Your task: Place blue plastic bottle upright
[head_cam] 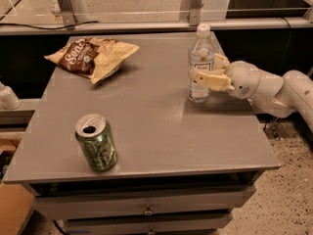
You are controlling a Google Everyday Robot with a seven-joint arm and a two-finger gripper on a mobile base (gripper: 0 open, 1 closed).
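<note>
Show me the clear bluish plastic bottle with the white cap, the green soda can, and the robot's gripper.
clear bluish plastic bottle [200, 50], camera view, upper body above the label.
green soda can [98, 148], camera view, side wall.
gripper [206, 68], camera view, midway between fingertips closed around the bottle.
</note>
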